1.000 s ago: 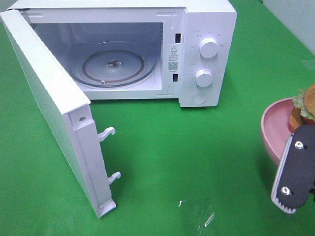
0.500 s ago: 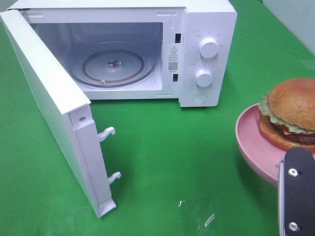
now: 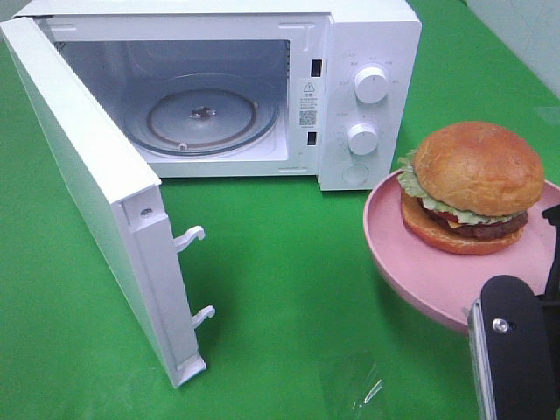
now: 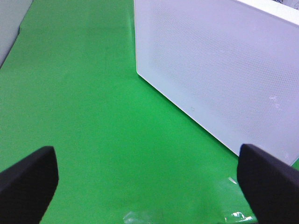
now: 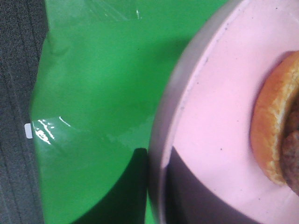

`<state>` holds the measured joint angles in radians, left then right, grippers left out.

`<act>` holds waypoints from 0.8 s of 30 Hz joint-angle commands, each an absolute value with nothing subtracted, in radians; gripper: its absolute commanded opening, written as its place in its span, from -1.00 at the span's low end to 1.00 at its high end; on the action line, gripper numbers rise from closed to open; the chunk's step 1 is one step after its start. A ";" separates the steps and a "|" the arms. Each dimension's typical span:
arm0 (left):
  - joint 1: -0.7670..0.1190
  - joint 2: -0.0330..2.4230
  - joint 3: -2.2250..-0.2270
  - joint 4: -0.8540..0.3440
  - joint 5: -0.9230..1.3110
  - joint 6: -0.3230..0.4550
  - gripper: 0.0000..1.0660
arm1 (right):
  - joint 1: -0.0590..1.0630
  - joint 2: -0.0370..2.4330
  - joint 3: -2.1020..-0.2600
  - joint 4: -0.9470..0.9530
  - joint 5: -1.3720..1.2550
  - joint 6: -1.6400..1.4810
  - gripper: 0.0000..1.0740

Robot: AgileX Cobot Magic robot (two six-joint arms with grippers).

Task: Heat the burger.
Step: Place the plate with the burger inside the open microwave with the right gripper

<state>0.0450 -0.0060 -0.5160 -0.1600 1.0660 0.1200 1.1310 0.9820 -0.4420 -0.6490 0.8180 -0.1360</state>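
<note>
The burger (image 3: 472, 188) sits on a pink plate (image 3: 411, 262) at the right of the high view, held a little above the green cloth. My right gripper (image 3: 506, 302) is shut on the plate's near rim, its black body below the plate. In the right wrist view the plate (image 5: 210, 116) fills the right half of the frame with the burger's bottom bun (image 5: 275, 130) at the edge. The white microwave (image 3: 372, 52) stands at the back with its door (image 3: 96, 201) swung wide open and its glass turntable (image 3: 201, 118) bare. My left gripper (image 4: 149, 182) is open, facing the door's outer face (image 4: 219, 65).
The open door juts toward the front left, its two latch hooks (image 3: 194, 236) pointing right. Two knobs (image 3: 371, 85) are on the microwave's right panel. Green cloth (image 3: 289, 289) lies between the door and the plate. A glossy tape patch (image 3: 354, 385) is near the front edge.
My right gripper has carried the plate and burger leftward, from the right edge of the high view to just right of the microwave's front. The microwave and door have not moved.
</note>
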 commanded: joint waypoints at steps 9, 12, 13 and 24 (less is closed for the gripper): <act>0.039 -0.022 -0.517 -0.161 1.066 0.120 0.81 | 1.131 0.972 -0.440 -0.748 0.768 -0.212 -1.00; 0.039 -0.022 -0.517 -0.161 1.066 0.120 0.81 | 1.131 0.972 -0.440 -0.752 0.762 -0.213 -1.00; 0.039 -0.022 -0.517 -0.161 1.066 0.120 0.81 | 1.131 0.972 -0.440 -0.752 0.762 -0.213 -1.00; 0.039 -0.022 -0.517 -0.161 1.066 0.120 0.81 | 1.131 0.972 -0.440 -0.768 0.685 -0.366 -1.00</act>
